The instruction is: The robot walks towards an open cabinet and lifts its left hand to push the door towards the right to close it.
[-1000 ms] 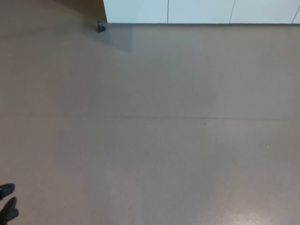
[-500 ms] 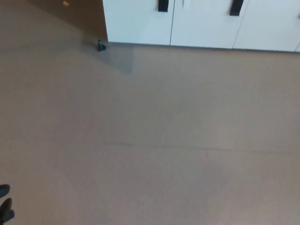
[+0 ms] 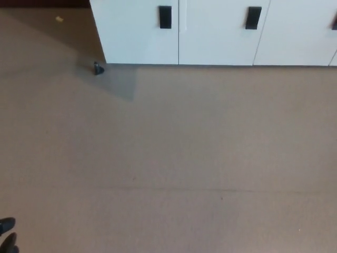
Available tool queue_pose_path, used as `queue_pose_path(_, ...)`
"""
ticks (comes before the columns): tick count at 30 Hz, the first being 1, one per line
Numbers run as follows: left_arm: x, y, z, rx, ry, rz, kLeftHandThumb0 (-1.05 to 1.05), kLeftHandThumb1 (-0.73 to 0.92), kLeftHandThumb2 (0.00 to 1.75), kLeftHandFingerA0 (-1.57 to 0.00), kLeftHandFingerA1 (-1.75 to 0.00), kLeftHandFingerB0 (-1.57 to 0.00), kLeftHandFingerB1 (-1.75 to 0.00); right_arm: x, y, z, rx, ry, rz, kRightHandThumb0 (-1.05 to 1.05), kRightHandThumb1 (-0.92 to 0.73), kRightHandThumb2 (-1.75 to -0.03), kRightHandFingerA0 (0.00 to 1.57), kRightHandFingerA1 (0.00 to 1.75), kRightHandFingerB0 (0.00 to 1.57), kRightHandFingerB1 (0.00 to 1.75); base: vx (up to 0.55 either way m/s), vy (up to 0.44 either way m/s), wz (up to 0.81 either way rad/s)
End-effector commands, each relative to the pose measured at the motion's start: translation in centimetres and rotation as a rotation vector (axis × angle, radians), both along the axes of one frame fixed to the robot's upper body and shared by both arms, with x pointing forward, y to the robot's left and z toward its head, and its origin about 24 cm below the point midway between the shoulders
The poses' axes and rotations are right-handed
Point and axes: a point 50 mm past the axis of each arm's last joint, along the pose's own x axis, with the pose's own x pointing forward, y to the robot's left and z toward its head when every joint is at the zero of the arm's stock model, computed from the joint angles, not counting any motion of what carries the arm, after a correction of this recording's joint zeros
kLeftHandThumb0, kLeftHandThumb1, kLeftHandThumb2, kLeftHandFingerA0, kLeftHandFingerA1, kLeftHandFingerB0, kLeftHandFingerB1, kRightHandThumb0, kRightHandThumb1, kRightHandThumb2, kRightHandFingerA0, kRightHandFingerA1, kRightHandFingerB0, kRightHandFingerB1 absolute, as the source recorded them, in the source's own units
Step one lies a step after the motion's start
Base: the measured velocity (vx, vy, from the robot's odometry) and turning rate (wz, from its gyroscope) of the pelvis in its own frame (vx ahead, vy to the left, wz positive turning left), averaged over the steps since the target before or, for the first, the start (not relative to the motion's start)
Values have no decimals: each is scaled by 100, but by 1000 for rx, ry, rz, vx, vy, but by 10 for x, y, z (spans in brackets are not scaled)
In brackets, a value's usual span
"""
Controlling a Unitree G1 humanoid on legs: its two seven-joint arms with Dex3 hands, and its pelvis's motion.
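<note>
A row of white cabinet doors (image 3: 142, 37) with black handles (image 3: 165, 17) runs along the top of the head view, all flat and closed as far as I can see. No open door shows in this view. Only a small black part of my left hand (image 3: 7, 234) shows, at the bottom left corner, low and far from the cabinet. My right hand is out of the picture.
Bare brown floor (image 3: 174, 153) lies between me and the cabinet, crossed by a thin seam. A small black doorstop (image 3: 97, 68) stands on the floor at the cabinet's left corner. Left of it is a darker brown stretch with a small yellow scrap (image 3: 59, 19).
The whole picture has shifted: the cabinet front now reaches lower in the frame and its handles show in full. My left hand stays at the bottom left corner.
</note>
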Motion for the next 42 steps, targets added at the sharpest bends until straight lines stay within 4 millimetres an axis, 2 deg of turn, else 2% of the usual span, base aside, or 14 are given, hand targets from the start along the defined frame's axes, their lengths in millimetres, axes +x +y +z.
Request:
queue_pose_path(1, -5, 5, 2, 16, -6, 2, -61, 78, 64, -46, -43, -40, -36, -3, -4, 1, -102, 20, -4, -66, -83, -65, 27, 34, 24, 31, 155, -142, -4)
queue_pose_path(23, -9, 6, 0, 17, 7, 18, -67, 71, 67, -47, -45, -41, -38, -2, -9, 0, -291, 95, -64, -56, -76, -63, 68, 51, 31, 34, 247, -137, 6)
queue_pose_path(24, -11, 6, 0, 22, 7, 10, -58, 62, 102, -45, -60, -26, -48, -2, -9, -1, -282, 103, -86, -54, -76, -63, 71, 54, 32, 35, 226, -511, 2)
queue_pose_path(25, -11, 6, 0, 23, 8, 7, -58, 62, 102, -45, -60, -26, -48, -2, -9, -2, -280, 105, -92, -54, -76, -63, 71, 54, 32, 35, 368, -167, -1)
queue_pose_path(26, -11, 6, 0, 20, 6, 8, -62, 78, 63, -47, -43, -43, -37, -2, -10, -1, -299, 111, -91, -57, -76, -64, 75, 56, 34, 36, 369, -187, -5)
queue_pose_path(28, -11, 6, 0, 18, 4, 10, -62, 78, 63, -47, -43, -43, -37, -2, -10, -1, -315, 115, -88, -57, -76, -64, 75, 56, 34, 36, 263, -102, -7)
queue_pose_path(29, -10, 5, 0, 18, 3, 12, -61, 63, 101, -45, -59, -27, -48, -2, -11, 0, -334, 119, -84, -58, -81, -64, 75, 57, 35, 36, 252, -102, -4)
queue_pose_path(30, -10, 5, 0, 15, 2, 15, -61, 63, 101, -45, -59, -28, -48, -2, -13, 1, -339, 116, -92, -62, -64, -93, 68, 70, 30, 49, 371, 46, -12)
queue_pose_path(31, -10, 5, 0, 14, 1, 16, -61, 63, 101, -45, -59, -28, -48, -2, -14, 1, -338, 113, -100, -62, -64, -93, 68, 70, 30, 49, 375, 69, -17)
queue_pose_path(32, -10, 5, 0, 12, 0, 16, -60, 64, 101, -45, -59, -28, -48, -3, -14, 2, -325, 103, -109, -57, -77, -63, 62, 52, 30, 35, 369, 91, -27)
queue_pose_path(37, -10, 5, 0, 12, 2, 13, -65, 72, 66, -48, -45, -41, -38, -5, -13, 1, -304, 97, -126, -57, -76, -63, 61, 51, 29, 34, 456, 178, -31)
queue_pose_path(39, -10, 5, 0, 14, 4, 14, -66, 72, 67, -47, -45, -41, -38, -5, -14, 1, -315, 103, -123, -56, -76, -63, 61, 50, 29, 34, 418, 189, -2)
queue_pose_path(40, -11, 5, 0, 17, 8, 12, -60, 63, 102, -45, -60, -28, -48, -5, -14, 1, -330, 107, -121, -53, -75, -62, 50, 43, 28, 33, 420, 101, 5)
queue_pose_path(42, -11, 5, 0, 19, 10, 9, -60, 63, 102, -45, -60, -28, -48, -5, -14, 1, -333, 102, -123, -53, -75, -62, 50, 43, 28, 33, 391, 90, 10)
